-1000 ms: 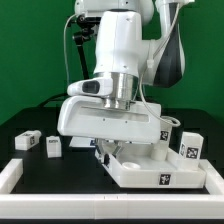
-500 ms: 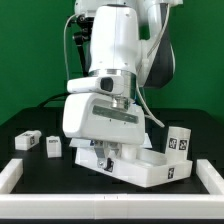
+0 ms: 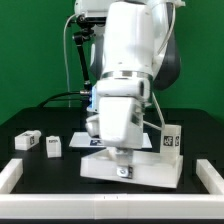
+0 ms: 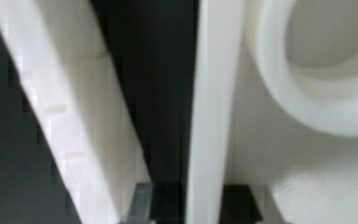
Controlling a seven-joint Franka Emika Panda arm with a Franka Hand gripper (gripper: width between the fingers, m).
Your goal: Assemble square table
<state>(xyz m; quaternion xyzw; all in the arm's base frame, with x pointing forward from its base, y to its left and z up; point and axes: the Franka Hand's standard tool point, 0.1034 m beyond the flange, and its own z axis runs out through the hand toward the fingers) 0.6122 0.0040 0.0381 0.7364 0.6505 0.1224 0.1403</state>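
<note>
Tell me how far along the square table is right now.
Done: two legs look fitted to the tabletop slab. In hand: the gripper is shut on the slab's rim, its thin wall pinched in the wrist view. Left: the two legs lying loose at the exterior view's left; one stands fitted in the slab at its right, and a fourth is out of sight.

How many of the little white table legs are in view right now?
3. One leg and another leg sit at the exterior view's left; a third leg stands at its right, on the tabletop. The arm may hide a fourth.
</note>
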